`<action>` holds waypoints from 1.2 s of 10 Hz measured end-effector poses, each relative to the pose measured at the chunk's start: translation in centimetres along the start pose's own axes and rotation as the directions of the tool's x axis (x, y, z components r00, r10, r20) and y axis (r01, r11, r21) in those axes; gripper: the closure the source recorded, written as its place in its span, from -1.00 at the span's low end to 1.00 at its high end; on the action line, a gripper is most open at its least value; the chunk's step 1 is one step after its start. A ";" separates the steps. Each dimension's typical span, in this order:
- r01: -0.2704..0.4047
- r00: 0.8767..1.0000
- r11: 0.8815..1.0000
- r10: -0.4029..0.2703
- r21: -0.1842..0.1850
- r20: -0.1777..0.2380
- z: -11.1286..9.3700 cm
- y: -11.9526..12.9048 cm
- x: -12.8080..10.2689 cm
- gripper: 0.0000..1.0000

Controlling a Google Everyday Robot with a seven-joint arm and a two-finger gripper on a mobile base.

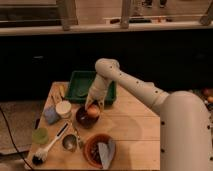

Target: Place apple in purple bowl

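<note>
Arm reaches in from the right, bent down over the counter (134, 131). Hand (93, 105) hangs directly over the far-right rim of the purple bowl (83, 119). Apple (94, 112) sits right at the hand's tip, touching or nearly so, inside the bowl's outline. Cannot tell whether the hand grips the apple or is spread around it.

Green tray (79, 84) just behind the hand. White cup (63, 108) left of the bowl. Reddish-brown bowl (93, 150) in front, holding a grey-blue thing (106, 151). Brush (49, 148) at front left.
</note>
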 end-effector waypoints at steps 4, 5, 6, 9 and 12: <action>0.012 1.000 1.000 -0.012 0.008 0.005 -0.1 0.2 0.2 0.78; 0.015 1.000 1.000 -0.015 0.010 0.006 -0.1 0.3 0.3 0.78; 0.017 1.000 1.000 -0.017 0.011 0.007 -0.2 0.4 0.4 0.78; 0.026 1.000 1.000 -0.026 0.016 0.010 -0.2 0.5 0.5 0.78; 0.033 0.999 0.999 -0.034 0.021 0.013 -0.3 0.6 0.6 0.78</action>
